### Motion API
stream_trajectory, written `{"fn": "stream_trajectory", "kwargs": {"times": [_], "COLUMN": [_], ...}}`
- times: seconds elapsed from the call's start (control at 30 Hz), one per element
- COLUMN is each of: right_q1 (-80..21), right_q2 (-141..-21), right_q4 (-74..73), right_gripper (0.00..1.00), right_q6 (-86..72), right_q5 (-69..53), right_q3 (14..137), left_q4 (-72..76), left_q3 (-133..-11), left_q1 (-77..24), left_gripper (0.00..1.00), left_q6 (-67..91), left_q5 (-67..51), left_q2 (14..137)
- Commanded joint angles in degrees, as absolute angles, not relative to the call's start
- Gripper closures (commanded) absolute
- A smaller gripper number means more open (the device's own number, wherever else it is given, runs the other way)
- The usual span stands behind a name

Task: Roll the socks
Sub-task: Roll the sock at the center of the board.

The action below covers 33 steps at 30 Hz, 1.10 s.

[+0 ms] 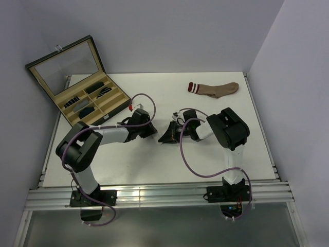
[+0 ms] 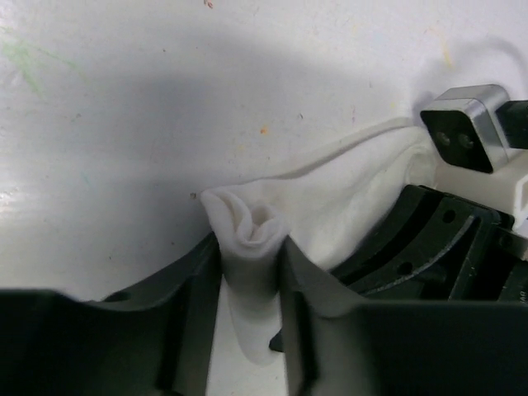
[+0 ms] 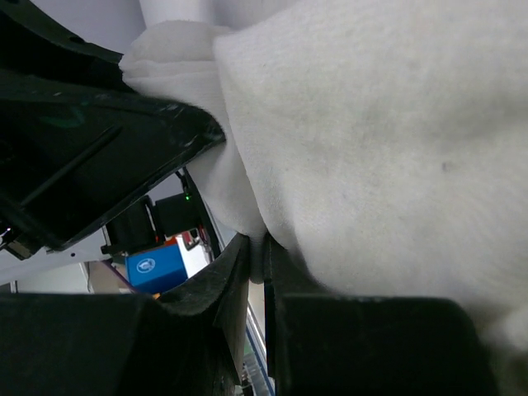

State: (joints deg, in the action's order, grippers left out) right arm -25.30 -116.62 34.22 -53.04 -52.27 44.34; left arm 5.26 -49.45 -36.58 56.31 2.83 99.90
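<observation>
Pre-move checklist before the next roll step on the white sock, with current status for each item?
1. Left gripper closed on the bunched end of the white sock: ok, fabric fills the gap between its fingers.
2. Right gripper pinching the sock's other part: ok, a thin fold sits between its fingers.
3. Roll formed: not ok, only a loose curl at one end; the rest lies slack.
4. Clearance between the two grippers: cannot tell, they sit very close together.
5. Brown sock out of the way: ok, it lies flat at the far side, apart from both arms.

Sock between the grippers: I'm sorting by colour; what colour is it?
White; the sock shows best in the left wrist view.
</observation>
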Motion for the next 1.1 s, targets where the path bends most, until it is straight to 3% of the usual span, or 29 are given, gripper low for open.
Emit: {"fn": "stream_trajectory", "kwargs": {"times": [0.0,0.1,0.17,0.23,0.33,0.5,0.63,1.07], "right_q1": [-24.9,-25.0,-25.0,-25.7,-27.2,-32.8,-43.0,-59.0], "right_q2": [-117.1,-115.1,-113.2,-109.4,-102.4,-90.8,-85.5,-95.4], "right_q4": [24.8,20.6,18.7,15.4,12.7,11.5,12.7,16.4], "right_gripper": [0.97,0.95,0.88,0.74,0.62,0.55,0.53,0.51], "right_q6": [-47.4,-44.3,-41.8,-39.5,-35.4,-28.3,-21.0,-10.6], "right_q5": [-47.0,-44.5,-43.0,-39.7,-31.8,-14.1,4.5,19.8], "right_q3": [45.6,46.5,46.6,46.8,45.5,41.8,40.8,47.7], "left_q4": [1.1,-1.5,-2.9,-4.8,-8.9,-17.9,-24.9,-30.6], "left_q3": [-50.4,-51.1,-51.9,-52.4,-54.0,-58.5,-61.7,-66.9], "left_q1": [-36.3,-36.3,-36.3,-36.2,-36.3,-36.5,-36.5,-36.7], "left_gripper": [0.66,0.81,0.90,1.00,1.00,1.00,1.00,1.00], "left_q6": [56.0,56.7,57.0,57.1,57.2,57.7,57.7,56.9], "left_q5": [4.3,4.8,5.2,5.7,6.8,9.7,10.4,9.2], "left_q2": [103.4,104.7,105.0,104.8,103.9,103.4,104.0,106.6]}}
